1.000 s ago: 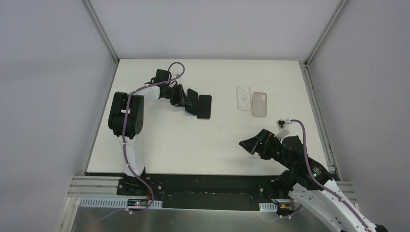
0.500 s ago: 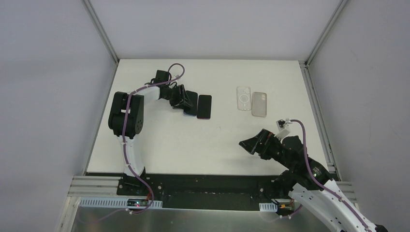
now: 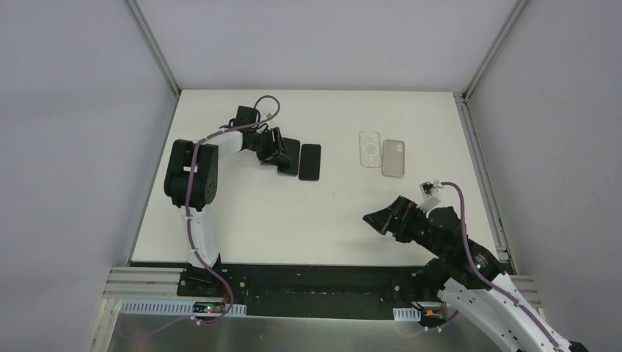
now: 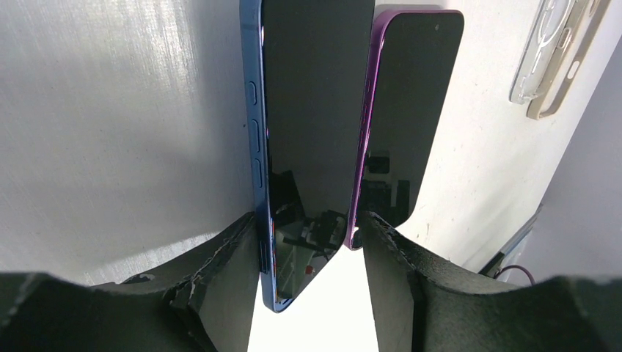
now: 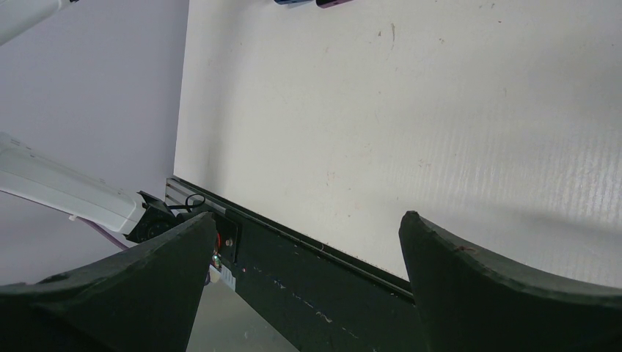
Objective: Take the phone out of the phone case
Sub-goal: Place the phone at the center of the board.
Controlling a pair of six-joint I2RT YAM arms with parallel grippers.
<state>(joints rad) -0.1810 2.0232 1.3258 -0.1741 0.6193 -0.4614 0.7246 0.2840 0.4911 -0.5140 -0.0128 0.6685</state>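
Step judged to be the set-down at the end of extraction: the blue phone [image 4: 312,110] is seen lying flat on the white table [image 3: 293,213], upper centre-left of the top view, side buttons exposed, no case on it. A purple phone [image 4: 411,110] is laid just beside it on its right, long edges close or touching; which cannot be told. Two empty cases, a clear case [image 3: 370,149] with a ring mark and a beige case [image 3: 394,158], are parked side by side, upper centre-right, well apart from the phones. The left gripper [image 3: 277,150] is positioned over the near end of the blue phone, fingers [image 4: 227,257] parted and straddling it, one at its buttoned edge, the other by the purple phone's corner; no clamp is seen. The right gripper [image 3: 378,220] is held lower right of centre, jaws spread wide, nothing between them, only bare table below in its wrist view. Task judged essentially done. Next move called for: the left gripper to be opened clear and lifted straight off, so neither phone is dragged or nudged by the finger beside the purple corner.
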